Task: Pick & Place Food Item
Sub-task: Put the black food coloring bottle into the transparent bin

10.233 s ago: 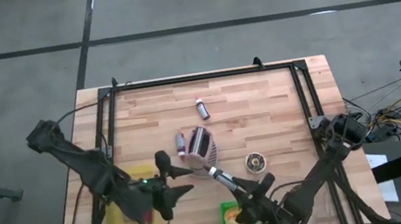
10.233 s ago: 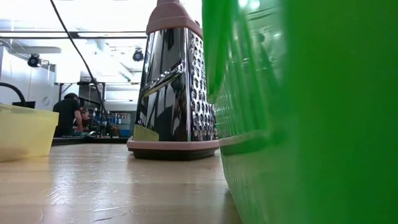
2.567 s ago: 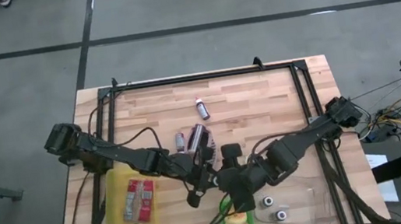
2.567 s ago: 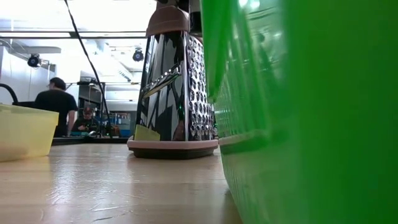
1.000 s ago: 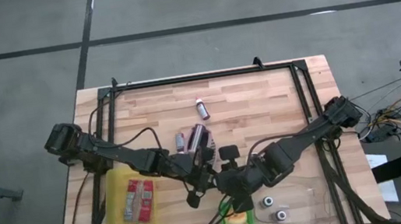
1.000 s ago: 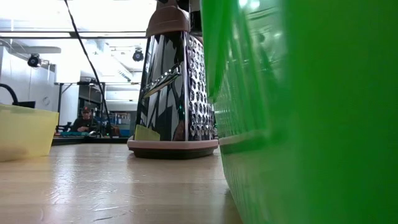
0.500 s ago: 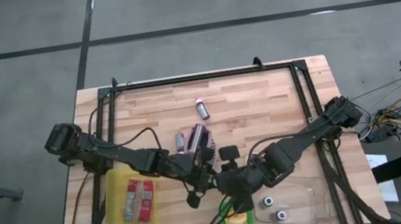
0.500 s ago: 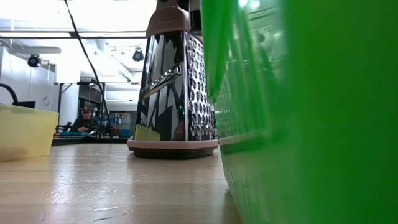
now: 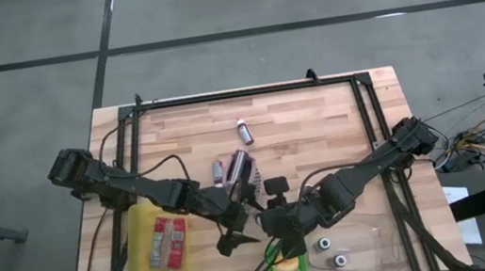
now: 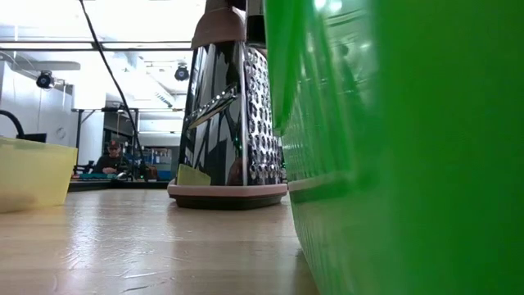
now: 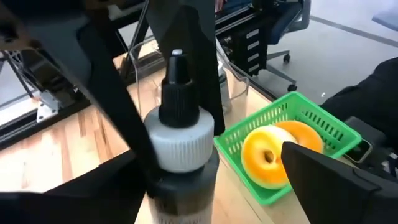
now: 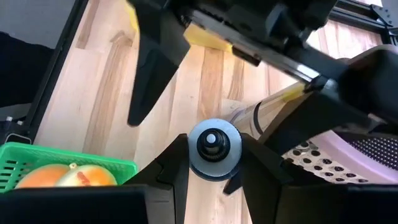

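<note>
My right gripper [image 12: 208, 163] pinches a ribbed white-capped bottle [image 12: 213, 147]; my left gripper [image 11: 205, 162] stands wide around it. Only the wrist views show that; the green mesh basket [image 11: 323, 124] of glossy donuts [image 11: 267, 155] lies just beyond.
</note>
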Tool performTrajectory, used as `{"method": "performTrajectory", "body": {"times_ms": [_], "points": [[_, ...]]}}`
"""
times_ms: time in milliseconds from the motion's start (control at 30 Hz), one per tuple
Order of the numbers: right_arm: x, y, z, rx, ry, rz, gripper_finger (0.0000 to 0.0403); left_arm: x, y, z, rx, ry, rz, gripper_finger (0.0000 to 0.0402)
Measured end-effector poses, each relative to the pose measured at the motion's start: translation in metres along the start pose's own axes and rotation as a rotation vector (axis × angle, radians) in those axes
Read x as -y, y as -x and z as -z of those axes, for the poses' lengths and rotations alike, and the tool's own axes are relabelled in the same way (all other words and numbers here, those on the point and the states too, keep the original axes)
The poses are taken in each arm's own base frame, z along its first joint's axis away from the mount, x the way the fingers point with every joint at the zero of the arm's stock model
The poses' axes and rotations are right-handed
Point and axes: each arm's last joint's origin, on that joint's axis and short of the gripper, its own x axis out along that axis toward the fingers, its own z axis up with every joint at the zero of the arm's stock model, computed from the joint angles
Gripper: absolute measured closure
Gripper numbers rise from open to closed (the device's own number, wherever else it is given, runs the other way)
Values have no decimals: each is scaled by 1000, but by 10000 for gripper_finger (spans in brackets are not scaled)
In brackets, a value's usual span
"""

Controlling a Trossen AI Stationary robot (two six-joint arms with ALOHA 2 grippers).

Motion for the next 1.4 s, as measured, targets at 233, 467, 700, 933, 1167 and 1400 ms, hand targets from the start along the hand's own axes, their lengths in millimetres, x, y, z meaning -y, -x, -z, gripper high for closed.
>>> {"method": "performTrajectory", "body": {"times_ms": [233, 467, 700, 933, 1167, 1400], "points": [[-8, 4, 5, -25, -11, -2, 302, 6, 19, -10, -13, -2, -53, 46], [-23, 13, 18, -99, -51, 23, 302, 10, 41, -27, 54, -9, -87, 47], [-32, 31, 32, -151, -100, 75, 302, 9, 67, -41, 100, -19, -202, 47], [-33, 56, 41, -149, -150, 147, 302, 8, 92, -45, 74, -13, -311, 47], [-37, 74, 55, -191, -183, 206, 302, 12, 107, -37, 36, -2, -364, 46], [-51, 89, 70, -226, -242, 231, 302, 17, 123, -13, 67, 57, -390, 46]]}}
